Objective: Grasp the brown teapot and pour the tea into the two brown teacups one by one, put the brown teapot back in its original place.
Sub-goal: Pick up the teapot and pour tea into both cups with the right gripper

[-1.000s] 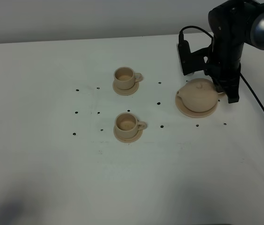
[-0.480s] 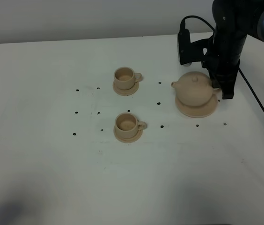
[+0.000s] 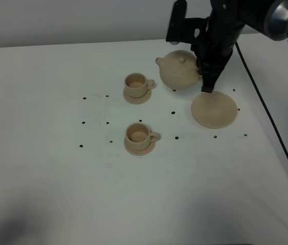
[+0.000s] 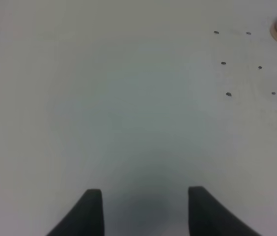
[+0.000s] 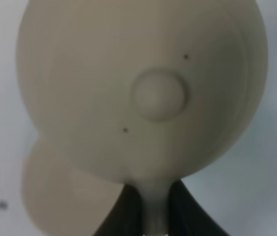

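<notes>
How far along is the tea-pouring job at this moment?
Done: the grasp. The right gripper is shut on the brown teapot at its handle, and the teapot hangs clear of the large saucer plate. In hand: the teapot is upright beside the far teacup, spout toward it. Left: pouring into the far teacup and the near teacup, then setting the teapot back on the plate.

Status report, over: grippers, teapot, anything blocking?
Left gripper open, idle over bare table. Right gripper shut on teapot handle. Teapot off its plate, near far cup. Nothing between them.
</notes>
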### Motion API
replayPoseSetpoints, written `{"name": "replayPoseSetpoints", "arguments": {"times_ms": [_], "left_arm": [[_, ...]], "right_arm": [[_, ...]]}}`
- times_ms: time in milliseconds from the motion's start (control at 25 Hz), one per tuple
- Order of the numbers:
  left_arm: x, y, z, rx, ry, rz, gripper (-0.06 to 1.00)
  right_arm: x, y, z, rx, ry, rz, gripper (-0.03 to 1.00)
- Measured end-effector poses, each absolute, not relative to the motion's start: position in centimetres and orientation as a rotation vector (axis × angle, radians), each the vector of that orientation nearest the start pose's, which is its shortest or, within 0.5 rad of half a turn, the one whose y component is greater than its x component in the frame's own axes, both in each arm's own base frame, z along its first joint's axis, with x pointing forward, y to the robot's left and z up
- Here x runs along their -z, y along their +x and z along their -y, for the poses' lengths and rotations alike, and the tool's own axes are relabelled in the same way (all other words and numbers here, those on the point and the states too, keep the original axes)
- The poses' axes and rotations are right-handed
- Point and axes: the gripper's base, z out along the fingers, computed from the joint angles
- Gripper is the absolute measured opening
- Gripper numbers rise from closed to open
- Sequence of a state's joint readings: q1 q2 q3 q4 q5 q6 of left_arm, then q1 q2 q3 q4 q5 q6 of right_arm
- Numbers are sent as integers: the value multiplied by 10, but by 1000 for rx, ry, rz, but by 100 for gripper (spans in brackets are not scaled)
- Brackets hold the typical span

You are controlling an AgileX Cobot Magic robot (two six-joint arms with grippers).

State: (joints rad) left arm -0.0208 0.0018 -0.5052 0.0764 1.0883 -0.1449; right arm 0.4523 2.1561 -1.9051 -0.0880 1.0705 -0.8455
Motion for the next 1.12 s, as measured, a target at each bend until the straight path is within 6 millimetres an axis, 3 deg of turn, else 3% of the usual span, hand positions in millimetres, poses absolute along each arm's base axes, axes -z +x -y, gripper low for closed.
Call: {"name": "replayPoseSetpoints", "arguments": {"times_ms": [320,840,1120], "left_arm": [[-277,-6,-6,11,-134,-2062,43],[-277,-6,-6,9,-135,-2061,43],[-277,-6,-6,9,-135,-2061,43]], "right_arm": [[-225,443,-230,391,-1719,-2157,10],[-191,452,-244,720,-1955,-1958,10],[-195,453,-247,812,-2005,-1870,10]]}}
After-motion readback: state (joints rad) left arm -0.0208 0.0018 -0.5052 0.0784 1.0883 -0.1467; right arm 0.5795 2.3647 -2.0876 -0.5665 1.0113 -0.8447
